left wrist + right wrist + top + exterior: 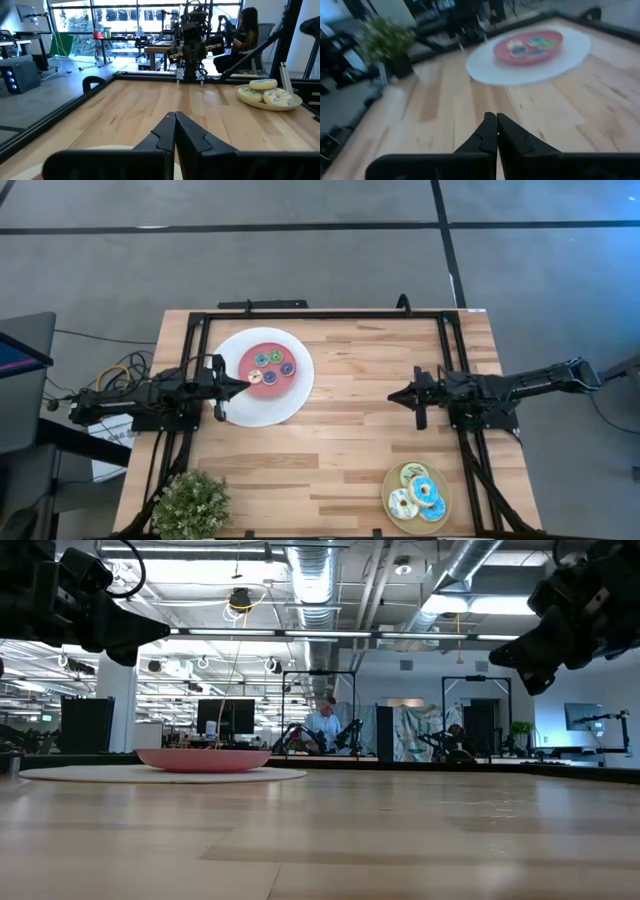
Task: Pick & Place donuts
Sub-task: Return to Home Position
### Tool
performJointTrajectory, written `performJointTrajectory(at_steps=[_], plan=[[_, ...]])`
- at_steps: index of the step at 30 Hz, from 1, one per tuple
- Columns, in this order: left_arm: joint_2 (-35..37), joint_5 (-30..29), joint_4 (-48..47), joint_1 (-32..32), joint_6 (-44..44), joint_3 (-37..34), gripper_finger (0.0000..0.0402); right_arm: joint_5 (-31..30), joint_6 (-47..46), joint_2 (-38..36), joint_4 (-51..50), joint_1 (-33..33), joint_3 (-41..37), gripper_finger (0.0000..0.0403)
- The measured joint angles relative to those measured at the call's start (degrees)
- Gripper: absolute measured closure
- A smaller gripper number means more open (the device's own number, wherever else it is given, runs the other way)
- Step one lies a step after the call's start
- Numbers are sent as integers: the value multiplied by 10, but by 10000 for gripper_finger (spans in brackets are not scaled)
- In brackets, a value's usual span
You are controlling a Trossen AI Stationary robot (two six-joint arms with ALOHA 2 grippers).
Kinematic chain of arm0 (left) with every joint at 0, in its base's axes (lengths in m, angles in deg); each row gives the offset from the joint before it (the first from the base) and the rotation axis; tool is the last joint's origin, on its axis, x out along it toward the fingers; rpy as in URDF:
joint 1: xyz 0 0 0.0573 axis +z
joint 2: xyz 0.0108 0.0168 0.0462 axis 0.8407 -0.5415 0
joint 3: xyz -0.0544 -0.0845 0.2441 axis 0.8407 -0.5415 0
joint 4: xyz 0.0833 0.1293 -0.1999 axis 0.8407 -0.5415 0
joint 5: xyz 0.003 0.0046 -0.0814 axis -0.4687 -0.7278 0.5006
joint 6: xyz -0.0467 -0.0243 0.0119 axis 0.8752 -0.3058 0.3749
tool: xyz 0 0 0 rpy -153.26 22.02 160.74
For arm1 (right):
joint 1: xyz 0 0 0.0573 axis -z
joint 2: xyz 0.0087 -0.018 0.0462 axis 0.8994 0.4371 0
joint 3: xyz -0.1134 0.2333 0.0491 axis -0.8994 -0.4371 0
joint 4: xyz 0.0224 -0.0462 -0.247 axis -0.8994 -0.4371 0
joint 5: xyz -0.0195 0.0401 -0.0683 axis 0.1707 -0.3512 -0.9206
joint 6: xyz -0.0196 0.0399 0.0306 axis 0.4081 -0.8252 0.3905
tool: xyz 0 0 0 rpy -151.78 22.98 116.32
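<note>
Several tiny donuts (pixel 270 365) with green, blue and pale icing lie in the pink centre of a white plate (pixel 290 402) on the table's left half. They also show as tiny donuts (pixel 530 44) in the right wrist view. The larger donuts (pixel 418 490), blue, cream and light green, are piled on a round tan plate (pixel 389 505) near the right near corner. My left gripper (pixel 246 380) is shut and hangs over the pink centre's left part, raised well above the plate (pixel 165 632). My right gripper (pixel 392 395) is shut and raised over bare wood, right of the middle.
A small potted plant (pixel 190 502) stands at the table's near left corner. A black frame rail (pixel 320 313) runs around the tabletop. Bare wood lies between the two plates. People sit at desks in the room behind (pixel 325 720).
</note>
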Motion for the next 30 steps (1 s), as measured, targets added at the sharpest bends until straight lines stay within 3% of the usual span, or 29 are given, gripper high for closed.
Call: performJointTrajectory(at_steps=[6, 12, 30], plan=[[0, 0, 0, 0, 3, 0, 401, 1, 1, -121, 23, 0, -51, 403], [0, 0, 0, 0, 4, 0, 401, -1, 47, -269, -33, -2, -52, 403], [-6, -1, -1, 0, 5, 0, 401, -16, 227, -262, -61, 14, -51, 403]])
